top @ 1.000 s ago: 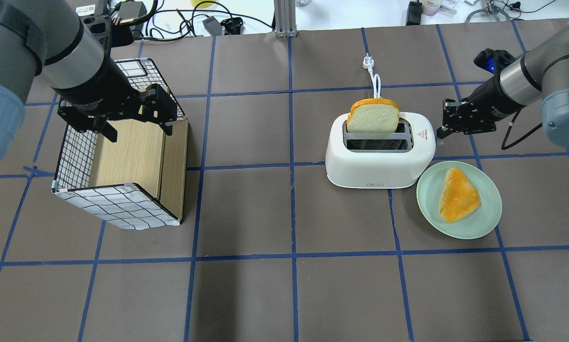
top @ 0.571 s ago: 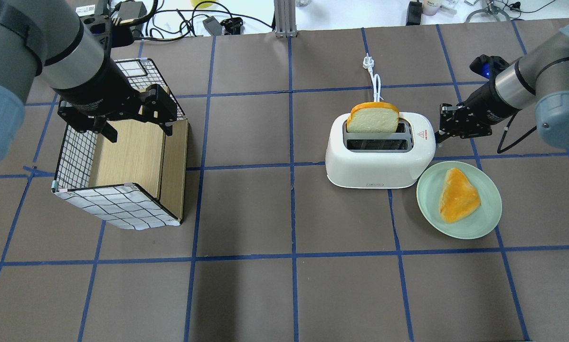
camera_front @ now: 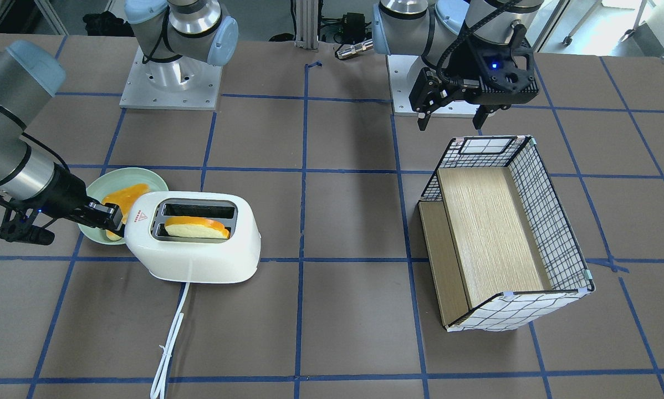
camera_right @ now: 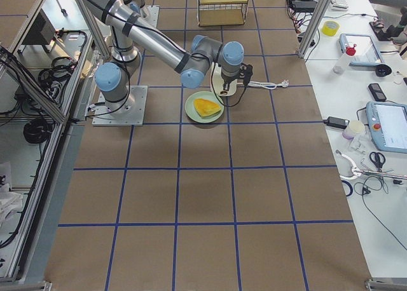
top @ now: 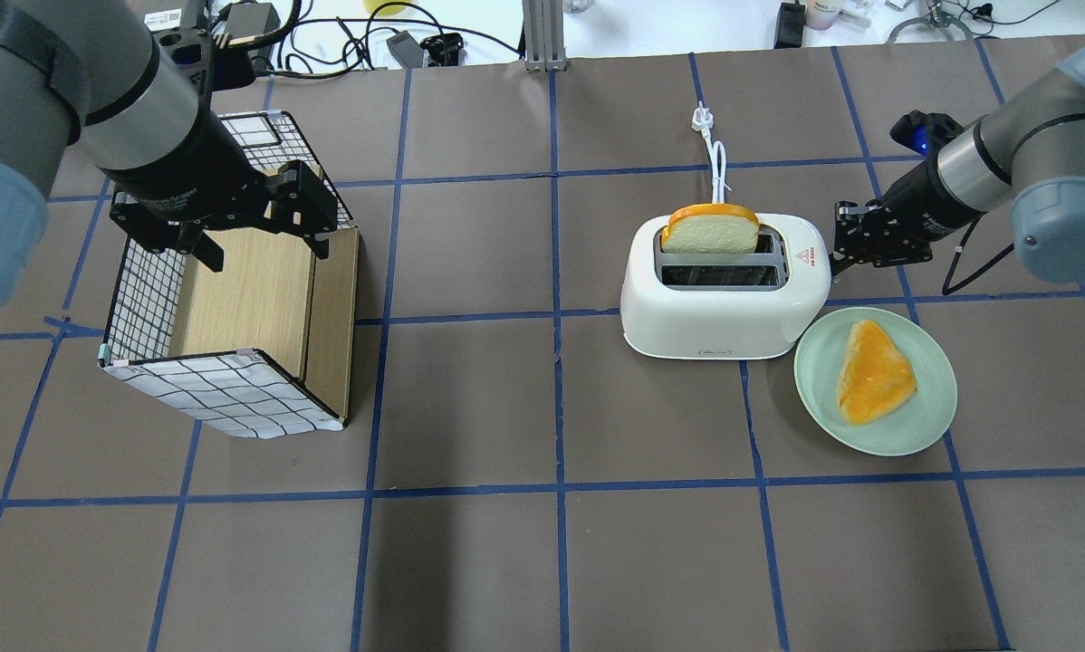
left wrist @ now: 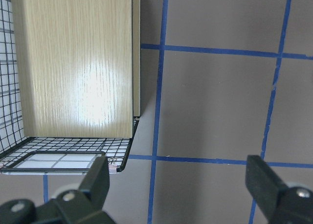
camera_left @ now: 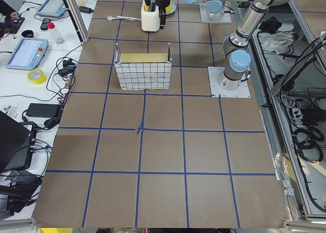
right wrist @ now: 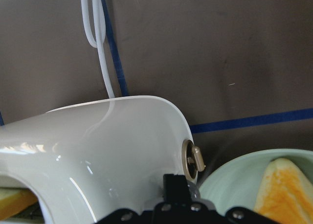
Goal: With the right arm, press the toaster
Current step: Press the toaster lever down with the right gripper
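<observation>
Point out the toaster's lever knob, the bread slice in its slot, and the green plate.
lever knob [right wrist: 196, 159]: right wrist-mounted view, on its silver tab.
bread slice [top: 710, 235]: overhead exterior view, on its white face.
green plate [top: 819, 368]: overhead exterior view, on its bare left side.

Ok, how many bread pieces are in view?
2. One slice stands in the toaster; one toasted piece lies on the green plate beside it. Its other slot looks empty.

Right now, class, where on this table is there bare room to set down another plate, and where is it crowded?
Bare: the wide stretch between the basket and the toaster, and the whole strip on the robot's side of both. Crowded: the toaster's lever end, where the right hand and the plate sit close.
</observation>
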Motion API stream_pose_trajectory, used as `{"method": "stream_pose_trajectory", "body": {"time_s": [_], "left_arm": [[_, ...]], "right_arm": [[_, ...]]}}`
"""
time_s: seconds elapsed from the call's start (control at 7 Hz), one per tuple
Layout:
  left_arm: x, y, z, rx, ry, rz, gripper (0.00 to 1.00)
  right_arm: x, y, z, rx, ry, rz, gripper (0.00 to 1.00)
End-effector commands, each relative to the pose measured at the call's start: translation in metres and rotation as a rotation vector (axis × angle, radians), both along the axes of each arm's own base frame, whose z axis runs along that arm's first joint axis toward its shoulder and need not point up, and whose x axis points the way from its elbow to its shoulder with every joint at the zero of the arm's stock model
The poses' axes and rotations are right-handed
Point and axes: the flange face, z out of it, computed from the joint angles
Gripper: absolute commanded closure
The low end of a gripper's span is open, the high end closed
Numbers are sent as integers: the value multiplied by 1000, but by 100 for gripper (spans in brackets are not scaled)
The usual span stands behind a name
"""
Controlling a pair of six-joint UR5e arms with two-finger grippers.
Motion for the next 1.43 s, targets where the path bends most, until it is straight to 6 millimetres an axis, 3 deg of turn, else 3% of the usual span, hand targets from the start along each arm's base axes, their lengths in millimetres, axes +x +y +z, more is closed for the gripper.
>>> {"method": "stream_pose_trajectory", "body": {"time_s": [0.0, 0.86, 1.29], "left_arm": [[0, 0, 1, -1, 0, 0, 0], [0, 0, 1, -1, 0, 0, 0], [0, 0, 0, 0, 1, 0, 0]], "right_arm": [[-1, -3, -7, 4, -1, 0, 100], [-3, -8, -25, 20, -9, -2, 100], [-3, -8, -19, 15, -2, -20, 100]]}}
